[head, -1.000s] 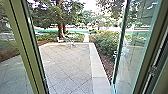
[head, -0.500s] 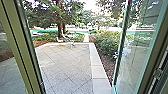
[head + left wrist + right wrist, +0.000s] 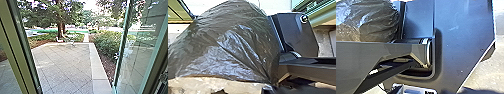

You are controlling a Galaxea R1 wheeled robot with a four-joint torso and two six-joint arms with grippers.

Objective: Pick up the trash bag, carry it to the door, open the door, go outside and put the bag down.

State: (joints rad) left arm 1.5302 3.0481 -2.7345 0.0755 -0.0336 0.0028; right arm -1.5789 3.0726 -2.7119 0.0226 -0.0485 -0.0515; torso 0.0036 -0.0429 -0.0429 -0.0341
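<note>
In our left wrist view, the dark trash bag bulges large and close, beside our own dark plate and jointed bar. Our right wrist also faces the plate, with the bag rounding out beyond the bar. We cannot tell whether the jaws of either gripper are clenched, or on what. Ahead, we face the paved yard between a green frame post and a glass door standing open.
</note>
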